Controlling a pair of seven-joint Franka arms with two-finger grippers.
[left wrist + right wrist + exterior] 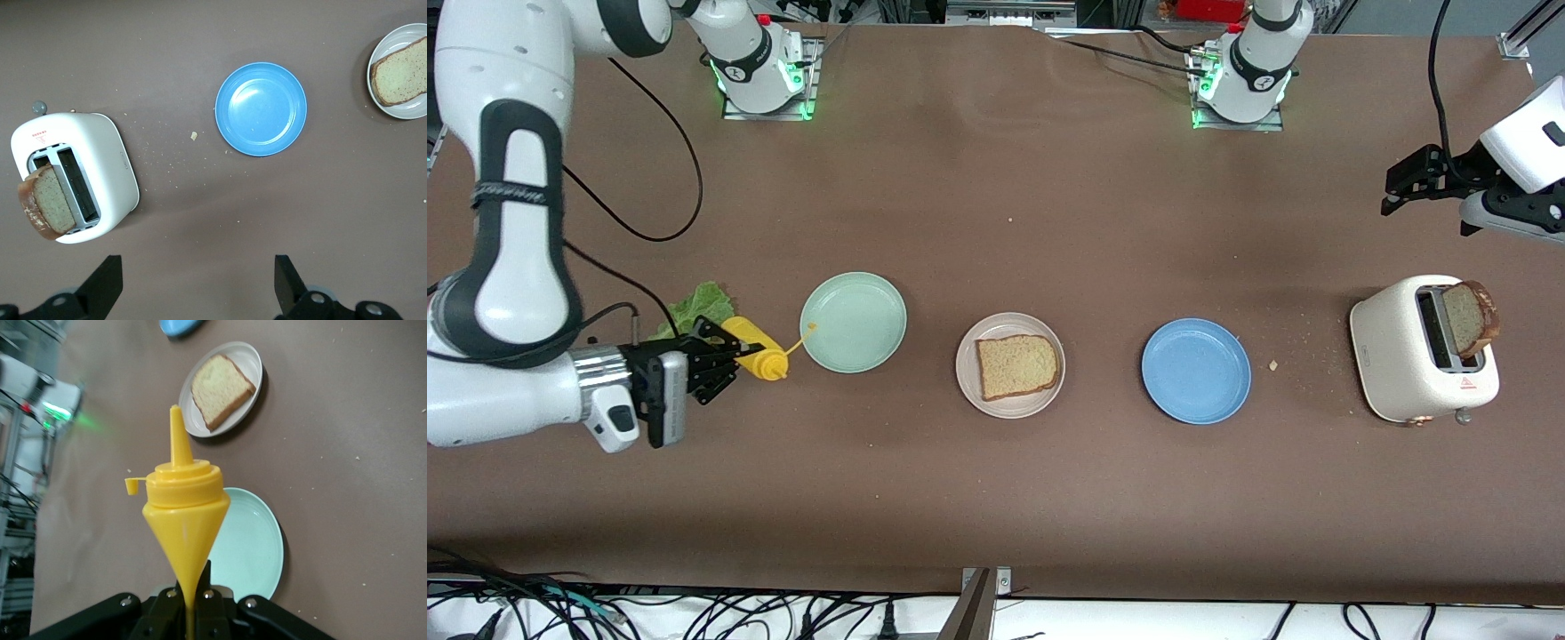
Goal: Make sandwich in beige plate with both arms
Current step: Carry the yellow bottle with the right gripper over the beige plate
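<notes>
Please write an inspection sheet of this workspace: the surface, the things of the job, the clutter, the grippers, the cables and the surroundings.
Surface: brown table, with crumbs between the round blue plate and the white toaster.
Job's things: round beige plate holds one square slice of tan bread; a second bread slice stands in the toaster; green lettuce leaf lies on the table beside the right gripper.
Clutter: round mint-green plate and blue plate, both bare.
Grippers: right gripper shut on the yellow squeeze bottle, nozzle pointing up at a slant; left gripper open, over the table at the left arm's end.
Cables: black cables on the table near the right arm.
Surroundings: more cables along the table's near edge.
</notes>
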